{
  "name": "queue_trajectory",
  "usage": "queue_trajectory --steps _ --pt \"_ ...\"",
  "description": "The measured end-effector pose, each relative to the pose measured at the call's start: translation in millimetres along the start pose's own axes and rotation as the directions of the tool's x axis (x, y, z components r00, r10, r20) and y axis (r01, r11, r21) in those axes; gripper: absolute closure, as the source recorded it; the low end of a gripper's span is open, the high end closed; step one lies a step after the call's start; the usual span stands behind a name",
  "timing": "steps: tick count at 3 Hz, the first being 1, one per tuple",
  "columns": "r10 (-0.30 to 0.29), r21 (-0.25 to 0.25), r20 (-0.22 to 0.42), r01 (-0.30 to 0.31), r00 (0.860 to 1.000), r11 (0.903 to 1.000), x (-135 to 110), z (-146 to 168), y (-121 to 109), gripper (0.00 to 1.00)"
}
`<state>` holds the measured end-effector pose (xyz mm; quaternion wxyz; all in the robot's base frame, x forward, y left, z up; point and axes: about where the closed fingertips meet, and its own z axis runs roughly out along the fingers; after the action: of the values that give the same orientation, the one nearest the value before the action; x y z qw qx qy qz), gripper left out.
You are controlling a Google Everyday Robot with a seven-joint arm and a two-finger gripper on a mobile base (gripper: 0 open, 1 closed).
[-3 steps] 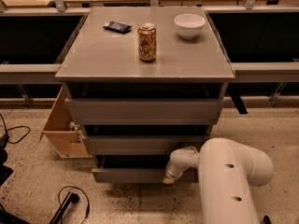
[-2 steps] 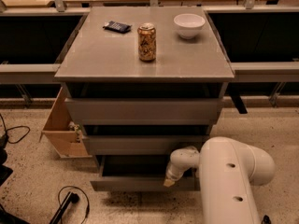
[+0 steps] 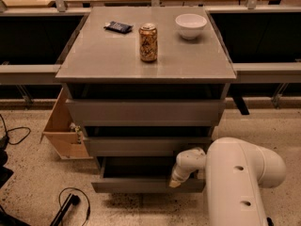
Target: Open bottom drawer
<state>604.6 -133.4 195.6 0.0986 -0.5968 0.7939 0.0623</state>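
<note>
One second on, the bottom drawer (image 3: 141,186) stands further out, my gripper (image 3: 176,181) (closure I cannot tell) at its front's right end, so I judge opening nearly complete.

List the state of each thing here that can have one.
bottom drawer, partly open, inside showing
middle drawer, looks shut
top drawer, looks shut
can, upright on the cabinet top
bowl, upright
tool, at the bottom drawer's front edge, right end
</note>
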Motion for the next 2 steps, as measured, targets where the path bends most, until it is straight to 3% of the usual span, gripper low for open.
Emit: queue_trajectory --steps 1,2 --pt "0.031 -0.039 -0.028 -0.032 0.999 0.9987 17.8 -3.5 26.2 1.00" --pt "0.031 -0.039 -0.028 -0.032 0.999 0.9987 17.1 -3.7 26.6 1.00"
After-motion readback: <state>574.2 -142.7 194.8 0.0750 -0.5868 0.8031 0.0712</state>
